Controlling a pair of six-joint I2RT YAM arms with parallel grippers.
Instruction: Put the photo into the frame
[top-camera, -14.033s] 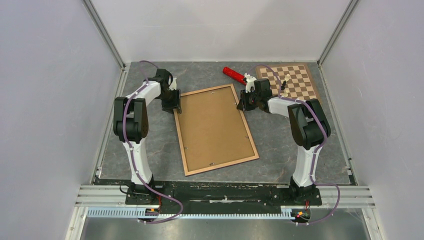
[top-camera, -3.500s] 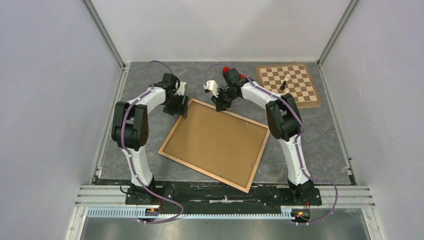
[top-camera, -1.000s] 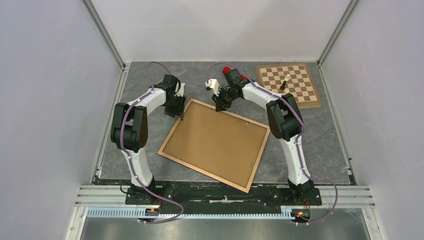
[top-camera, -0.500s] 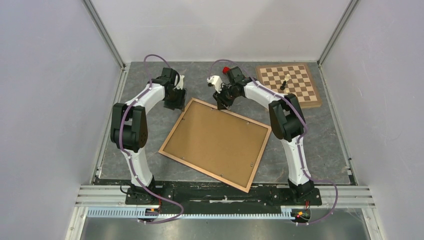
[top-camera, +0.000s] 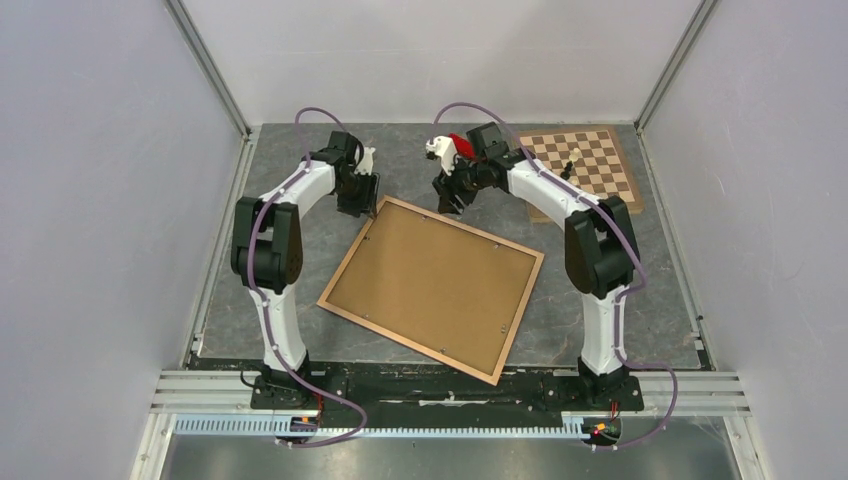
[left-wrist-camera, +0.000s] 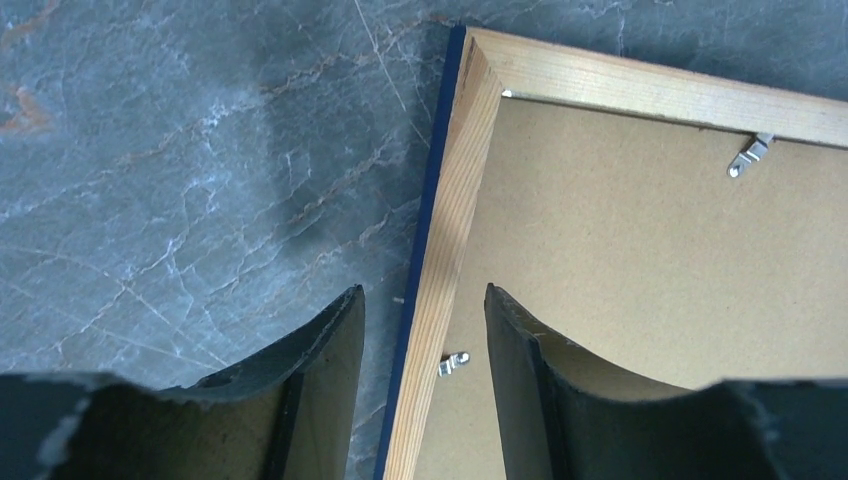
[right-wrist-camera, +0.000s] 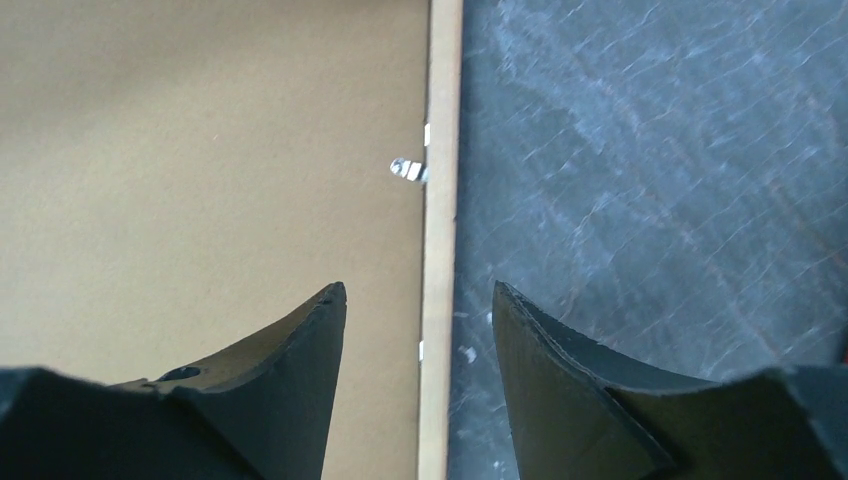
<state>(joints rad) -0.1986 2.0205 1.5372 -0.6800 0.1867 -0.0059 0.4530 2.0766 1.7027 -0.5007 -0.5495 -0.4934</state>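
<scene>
The left gripper (left-wrist-camera: 423, 297) hung, jaws apart, astride the left rail of the light-wood rectangular frame (top-camera: 349, 251) near its 11 o'clock corner. The right gripper (right-wrist-camera: 418, 288), jaws also apart, straddled the far rail, with a red cylinder (top-camera: 462, 145) just behind and a square wooden chessboard (top-camera: 600, 170) at 1 o'clock. The frame lay back up at the centre of the grey marbled table (top-camera: 640, 290), holding a plain brown fibreboard panel (top-camera: 432, 290) under metal clips (left-wrist-camera: 752, 157), long axis roughly 10 to 4 o'clock.

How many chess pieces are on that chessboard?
3: a dark piece and two light ones near the chessboard's left side; the right arm covers a corner, so more could be hidden.
</scene>
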